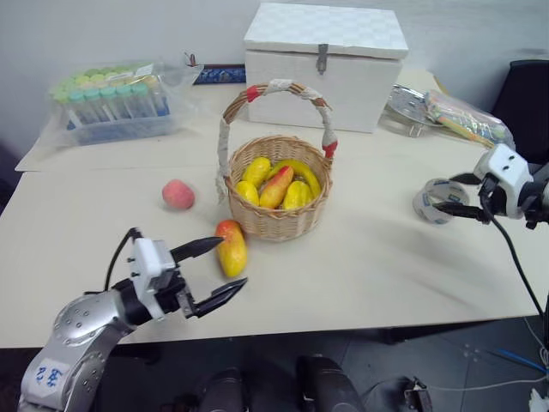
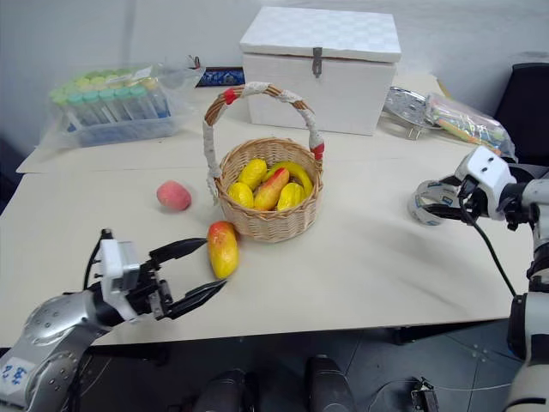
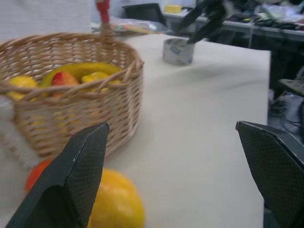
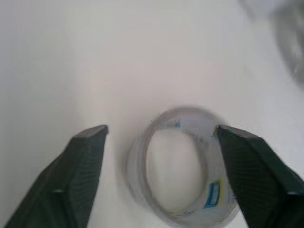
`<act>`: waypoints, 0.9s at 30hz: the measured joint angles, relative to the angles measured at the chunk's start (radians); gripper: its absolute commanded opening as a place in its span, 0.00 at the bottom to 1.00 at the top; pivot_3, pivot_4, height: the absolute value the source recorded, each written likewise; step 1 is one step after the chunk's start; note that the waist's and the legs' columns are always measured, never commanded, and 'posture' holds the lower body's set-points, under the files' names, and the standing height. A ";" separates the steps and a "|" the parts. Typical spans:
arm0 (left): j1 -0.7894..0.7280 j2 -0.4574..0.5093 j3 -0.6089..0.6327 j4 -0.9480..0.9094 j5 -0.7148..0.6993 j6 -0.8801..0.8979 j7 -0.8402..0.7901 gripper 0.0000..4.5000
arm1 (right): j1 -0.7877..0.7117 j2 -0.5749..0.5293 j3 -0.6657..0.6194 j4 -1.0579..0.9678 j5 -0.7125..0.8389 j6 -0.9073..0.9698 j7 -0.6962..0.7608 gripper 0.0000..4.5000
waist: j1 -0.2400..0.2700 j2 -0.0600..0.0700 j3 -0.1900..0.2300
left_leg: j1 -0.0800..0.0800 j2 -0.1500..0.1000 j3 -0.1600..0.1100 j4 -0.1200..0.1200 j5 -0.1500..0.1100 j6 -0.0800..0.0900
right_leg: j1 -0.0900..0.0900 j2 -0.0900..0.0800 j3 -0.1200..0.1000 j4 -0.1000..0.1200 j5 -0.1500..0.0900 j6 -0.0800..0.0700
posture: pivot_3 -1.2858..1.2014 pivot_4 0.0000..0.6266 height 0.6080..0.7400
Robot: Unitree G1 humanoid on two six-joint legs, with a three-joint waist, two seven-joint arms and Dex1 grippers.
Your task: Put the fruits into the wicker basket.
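Left eye view: my left gripper [image 1: 216,269] is wide open and empty, the mango [image 1: 231,247] just past its fingertips, the peach [image 1: 177,194] farther off, the wicker basket [image 1: 278,225] beyond; my right gripper [image 1: 446,196] gapes over the tape roll [image 1: 431,199]

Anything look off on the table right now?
Nothing spilled or damaged. The right gripper, open, is over at the tape roll, not fruit. The mango and peach lie outside the basket.
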 measured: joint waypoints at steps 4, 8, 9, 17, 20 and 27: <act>0.099 -0.025 0.152 0.076 0.022 -0.092 0.002 1.00 | 0.169 0.142 -0.141 -0.262 0.235 -0.046 0.113 0.99 | -0.004 -0.001 -0.001 | 0.002 0.002 -0.001 -0.002 -0.002 0.002 | 0.002 0.002 0.000 0.000 0.000 0.000 | 0.52 0.24 1.00; 0.169 -0.091 0.341 0.217 0.037 -0.186 0.048 1.00 | 0.424 0.373 -0.143 -0.572 0.378 -0.045 0.093 0.99 | 0.002 -0.002 -0.001 | 0.000 0.003 -0.001 -0.003 -0.004 0.004 | -0.001 0.001 -0.001 0.001 0.000 0.000 | 0.52 0.24 1.00; 0.181 -0.111 0.391 0.259 0.039 -0.215 0.068 1.00 | 0.497 0.428 -0.129 -0.664 0.396 -0.043 0.067 0.99 | 0.006 -0.002 -0.001 | -0.001 0.003 -0.001 -0.004 -0.004 0.004 | -0.002 0.001 -0.001 0.000 0.000 -0.001 | 0.52 0.24 1.00; 0.340 -0.199 0.698 0.565 -0.011 -0.260 0.168 1.00 | 0.790 0.570 -0.063 -1.062 0.461 -0.064 -0.034 0.99 | 0.007 -0.013 -0.007 | 0.001 -0.001 0.000 -0.005 -0.010 0.009 | 0.000 -0.009 -0.008 -0.003 0.000 0.000 | 0.52 0.24 1.00; 0.347 -0.194 0.733 0.572 -0.060 -0.232 0.179 1.00 | 0.812 0.581 -0.057 -1.091 0.461 -0.064 -0.064 0.99 | 0.013 -0.017 -0.010 | 0.001 -0.001 -0.002 -0.005 -0.011 0.004 | 0.001 -0.014 -0.014 -0.003 0.000 -0.003 | 0.52 0.24 1.00; 0.155 0.017 0.590 0.387 -0.116 -0.035 0.217 1.00 | 0.801 0.578 -0.050 -1.107 0.460 -0.063 -0.095 0.99 | 0.028 -0.017 -0.011 | 0.000 0.000 -0.001 -0.010 -0.004 0.001 | 0.002 -0.020 -0.021 -0.001 -0.003 -0.008 | 0.52 0.24 1.00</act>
